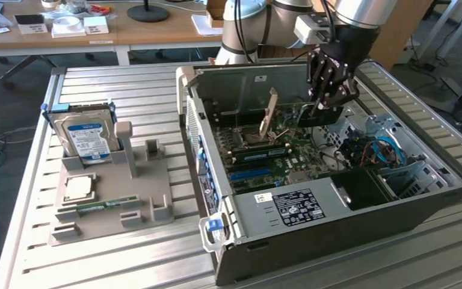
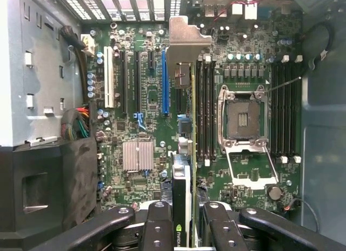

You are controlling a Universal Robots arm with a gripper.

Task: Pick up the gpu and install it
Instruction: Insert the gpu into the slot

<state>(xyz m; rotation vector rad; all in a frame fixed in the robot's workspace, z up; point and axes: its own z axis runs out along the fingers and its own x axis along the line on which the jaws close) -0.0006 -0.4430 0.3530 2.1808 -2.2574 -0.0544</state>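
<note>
Now the robot arm's black multi-fingered tool [image 1: 331, 101] [image 2: 186, 221] is reaching down into an open grey metal computer case [image 1: 335, 198] that is lying on its side on a slatted aluminium bench [image 1: 118, 84]. The tool is clamping the gpu [image 1: 269, 114] [image 2: 183, 186], a thin flat expansion card with a silver end bracket, and its fingers [image 2: 157, 226] are pressing on both faces of the card.

From the wrist view the gpu is showing edge-on over the green motherboard [image 2: 140, 99], running between a long blue expansion slot [image 2: 165, 83] and a row of black memory slots [image 2: 205, 110]. Whether its edge is touching a slot cannot be told. A square silver processor socket [image 2: 240, 118] is sitting just beyond the memory slots.

At the exterior view's left, well apart from the case, a grey moulded parts holder [image 1: 135, 180] is carrying a silver hard drive with a blue label [image 1: 86, 135] standing upright, a square silver processor chip [image 1: 79, 188] lying flat, and a small green memory stick [image 1: 94, 206].
</note>
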